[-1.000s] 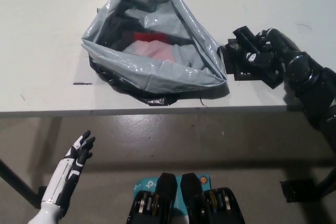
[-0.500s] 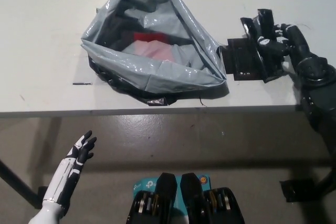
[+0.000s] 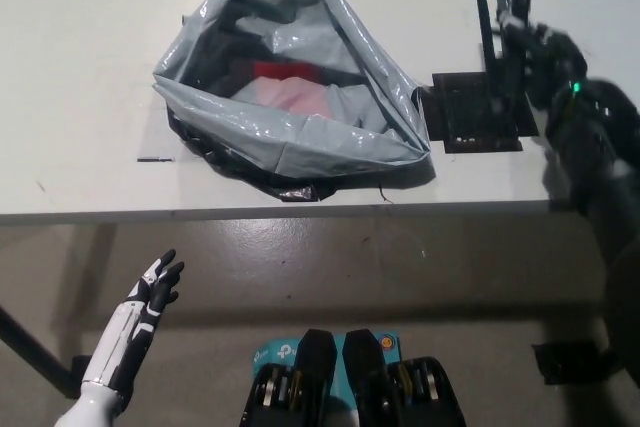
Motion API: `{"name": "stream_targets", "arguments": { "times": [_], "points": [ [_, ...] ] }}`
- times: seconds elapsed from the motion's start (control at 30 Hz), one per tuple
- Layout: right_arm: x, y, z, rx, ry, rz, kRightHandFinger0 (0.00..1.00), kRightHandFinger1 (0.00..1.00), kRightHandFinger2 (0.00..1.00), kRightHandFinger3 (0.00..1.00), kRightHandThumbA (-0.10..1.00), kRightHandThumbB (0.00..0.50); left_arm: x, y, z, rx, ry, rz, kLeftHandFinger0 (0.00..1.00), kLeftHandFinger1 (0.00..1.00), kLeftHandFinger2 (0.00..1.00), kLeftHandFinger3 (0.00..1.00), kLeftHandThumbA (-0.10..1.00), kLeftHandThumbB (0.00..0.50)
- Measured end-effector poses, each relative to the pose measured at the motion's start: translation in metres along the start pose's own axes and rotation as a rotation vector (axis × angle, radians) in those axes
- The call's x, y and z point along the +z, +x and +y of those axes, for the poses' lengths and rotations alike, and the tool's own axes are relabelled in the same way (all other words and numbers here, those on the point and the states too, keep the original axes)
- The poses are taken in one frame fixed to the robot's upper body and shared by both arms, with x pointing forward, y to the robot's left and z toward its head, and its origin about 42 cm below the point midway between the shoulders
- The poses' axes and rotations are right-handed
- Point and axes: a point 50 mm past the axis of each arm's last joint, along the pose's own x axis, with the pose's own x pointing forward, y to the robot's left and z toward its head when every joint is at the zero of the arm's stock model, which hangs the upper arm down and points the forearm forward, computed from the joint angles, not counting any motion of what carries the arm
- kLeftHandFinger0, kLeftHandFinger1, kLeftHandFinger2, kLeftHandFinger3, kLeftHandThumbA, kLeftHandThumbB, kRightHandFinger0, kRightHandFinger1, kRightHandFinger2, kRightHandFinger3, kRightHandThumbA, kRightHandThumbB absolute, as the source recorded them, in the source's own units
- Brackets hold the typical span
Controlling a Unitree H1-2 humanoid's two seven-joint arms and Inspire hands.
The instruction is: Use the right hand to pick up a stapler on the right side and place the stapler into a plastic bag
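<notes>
Right hand (image 3: 535, 52) is sitting over the far right part of the table (image 3: 80, 67), black arm coming in from the right edge and bottom right. Its fingers are closing around the stapler (image 3: 487, 27), a thin dark shape standing roughly upright at the hand's left side. This area is blurred, so the exact grip and whether the stapler is touching the table are hard to tell. The stapler is sitting right of the plastic bag (image 3: 300, 137), apart from it and outside it, and just above a black square patch (image 3: 475, 112) with small pale dots that is lying flat on the tabletop. That patch is touching or almost touching the bag's right edge. The bag is grey and glossy, lying crumpled near the middle of the table with its mouth gaping open toward the camera. A red item (image 3: 283, 71) and something pale pink (image 3: 300, 97) are showing inside it against a dark lining. A short dark mark (image 3: 155, 159) is lying on the table left of the bag, near the front edge. Left hand (image 3: 152, 297) is resting at the lower left, below the table's front edge and over the floor, fingers spread apart and holding nothing.
</notes>
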Motion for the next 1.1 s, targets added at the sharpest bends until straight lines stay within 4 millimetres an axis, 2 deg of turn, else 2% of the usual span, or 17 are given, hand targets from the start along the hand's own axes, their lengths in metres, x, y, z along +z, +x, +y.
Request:
{"name": "stream_targets", "arguments": {
  "times": [0.1, 0.27, 0.3, 0.33, 0.4, 0.5, 0.63, 0.73, 0.77, 0.83, 0.9, 0.93, 0.97, 1.0, 1.03, 1.07, 1.1],
  "points": [
    [0.031, 0.001, 0.027, 0.069, 0.051, -0.048, 0.0, 0.17, 0.57, 0.6, 0.22, 0.195, 0.0, 0.0, 0.0, 0.0, 0.001, 0.0, 1.0, 1.0, 1.0, 1.0, 0.99, 0.072],
    [0.076, -0.004, 0.073, 0.184, 0.108, -0.11, 0.0, 0.23, 0.58, 0.68, 0.22, 0.203, 0.0, 0.0, 0.0, -0.003, 0.001, -0.001, 1.0, 1.0, 1.0, 1.0, 0.99, 0.073],
    [0.078, -0.004, 0.075, 0.19, 0.108, -0.113, 0.0, 0.24, 0.59, 0.69, 0.21, 0.212, 0.0, 0.0, 0.0, -0.003, 0.001, -0.001, 1.0, 1.0, 1.0, 1.0, 1.0, 0.064],
    [0.091, -0.008, 0.094, 0.233, 0.123, -0.13, 0.0, 0.23, 0.58, 0.69, 0.2, 0.212, 0.0, 0.0, 0.0, -0.004, 0.001, -0.001, 1.0, 1.0, 1.0, 1.0, 1.0, 0.071],
    [0.101, -0.013, 0.113, 0.272, 0.122, -0.138, 0.0, 0.21, 0.55, 0.67, 0.18, 0.222, 0.0, 0.0, 0.0, -0.004, 0.004, -0.001, 1.0, 1.0, 1.0, 1.0, 1.0, 0.07],
    [0.106, -0.017, 0.132, 0.311, 0.119, -0.134, 0.0, 0.16, 0.52, 0.64, 0.16, 0.204, 0.0, 0.0, 0.0, -0.005, 0.008, -0.001, 1.0, 1.0, 1.0, 1.0, 1.0, 0.074],
    [0.101, -0.021, 0.152, 0.345, 0.099, -0.114, 0.0, 0.17, 0.51, 0.62, 0.18, 0.217, 0.0, 0.0, 0.0, -0.007, 0.013, -0.001, 1.0, 1.0, 1.0, 1.0, 1.0, 0.066],
    [0.081, -0.02, 0.165, 0.355, 0.043, -0.057, 0.0, 0.18, 0.51, 0.6, 0.19, 0.23, 0.0, 0.0, -0.001, -0.01, 0.014, -0.002, 1.0, 1.0, 1.0, 1.0, 1.0, 0.06],
    [0.075, -0.02, 0.168, 0.356, 0.027, -0.043, 0.0, 0.2, 0.53, 0.65, 0.19, 0.25, 0.0, 0.0, -0.001, -0.011, 0.014, -0.001, 1.0, 1.0, 1.0, 1.0, 1.0, 0.067],
    [0.061, -0.02, 0.174, 0.353, -0.023, -0.012, 0.0, 0.25, 0.57, 0.58, 0.23, 0.256, 0.0, 0.0, -0.002, -0.014, 0.014, -0.002, 1.0, 1.0, 1.0, 1.0, 1.0, 0.07],
    [0.052, -0.02, 0.178, 0.348, -0.06, 0.007, 0.0, 0.26, 0.54, 0.41, 0.29, 0.281, 0.0, 0.001, -0.003, -0.017, 0.014, -0.003, 1.0, 1.0, 1.0, 1.0, 1.0, 0.084],
    [0.046, -0.021, 0.182, 0.344, -0.105, 0.015, 0.0, 0.26, 0.53, 0.38, 0.3, 0.281, 0.001, 0.001, -0.004, -0.02, 0.014, -0.004, 1.0, 1.0, 1.0, 1.0, 1.0, 0.084],
    [0.042, -0.021, 0.184, 0.341, -0.135, 0.018, 0.0, 0.28, 0.55, 0.38, 0.31, 0.273, 0.001, 0.001, -0.004, -0.022, 0.014, -0.005, 1.0, 1.0, 1.0, 1.0, 1.0, 0.083],
    [0.038, -0.022, 0.186, 0.34, -0.174, 0.023, 0.0, 0.27, 0.56, 0.43, 0.28, 0.269, 0.001, 0.002, -0.004, -0.023, 0.014, -0.005, 1.0, 1.0, 1.0, 1.0, 1.0, 0.071],
    [0.038, -0.022, 0.187, 0.339, -0.185, 0.024, 0.0, 0.27, 0.58, 0.58, 0.29, 0.258, 0.001, 0.002, -0.005, -0.023, 0.014, -0.006, 1.0, 1.0, 1.0, 1.0, 1.0, 0.071],
    [0.033, -0.022, 0.19, 0.337, -0.248, 0.028, 0.0, 0.25, 0.57, 0.48, 0.27, 0.253, 0.002, 0.002, -0.005, -0.026, 0.015, -0.008, 1.0, 1.0, 1.0, 1.0, 1.0, 0.073],
    [0.031, -0.023, 0.191, 0.336, -0.283, 0.024, 0.0, 0.26, 0.58, 0.34, 0.3, 0.248, 0.002, 0.003, -0.006, -0.028, 0.015, -0.009, 1.0, 1.0, 1.0, 1.0, 1.0, 0.079]
  ]
}}
